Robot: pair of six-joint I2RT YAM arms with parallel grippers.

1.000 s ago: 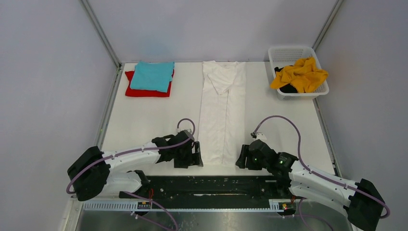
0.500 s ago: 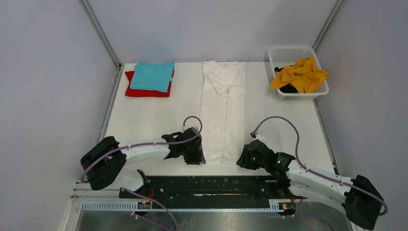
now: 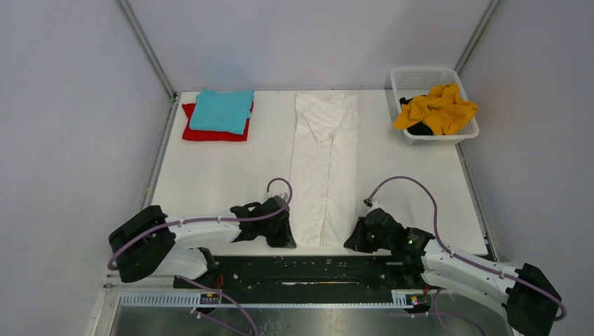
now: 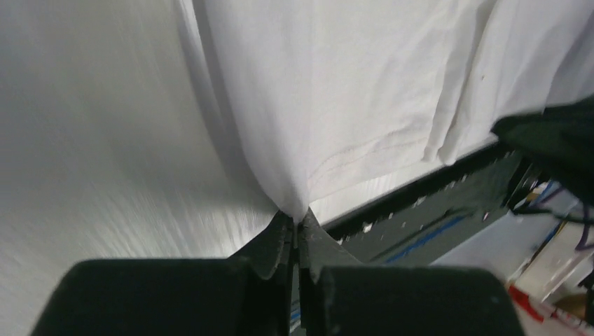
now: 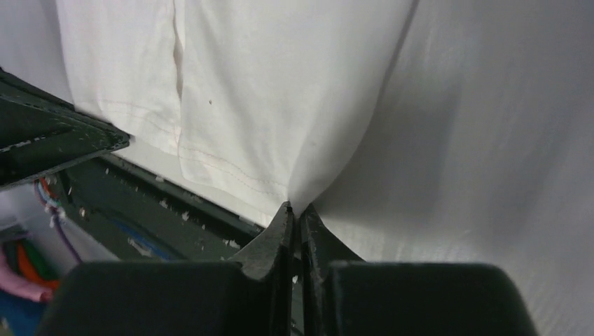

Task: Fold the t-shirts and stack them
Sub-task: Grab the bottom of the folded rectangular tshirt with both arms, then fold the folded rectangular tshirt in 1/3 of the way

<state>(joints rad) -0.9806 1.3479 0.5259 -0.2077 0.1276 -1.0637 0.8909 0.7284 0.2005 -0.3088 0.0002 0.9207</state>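
Observation:
A white t-shirt [image 3: 324, 164] lies as a long narrow strip down the middle of the table, collar at the far end. My left gripper [image 3: 287, 238] is shut on its near left hem corner [image 4: 298, 203], the cloth pinched between the jaws [image 4: 298, 222]. My right gripper [image 3: 352, 241] is shut on the near right hem corner [image 5: 294, 192], pinched at the tips [image 5: 295, 210]. A folded teal t-shirt [image 3: 222, 110] rests on a folded red t-shirt [image 3: 210, 132] at the far left. A mustard-yellow t-shirt [image 3: 438, 108] is crumpled in the basket.
A white lattice-sided basket [image 3: 413, 77] stands at the far right corner, with a dark cloth [image 3: 420, 129] under the yellow one. The black rail of the arm bases [image 3: 308, 269] runs along the table's near edge, right behind both grippers.
Both grippers have closed on the white t-shirt's near hem corners. Both arms have slid slightly toward the near edge, and the hem has shifted with them.

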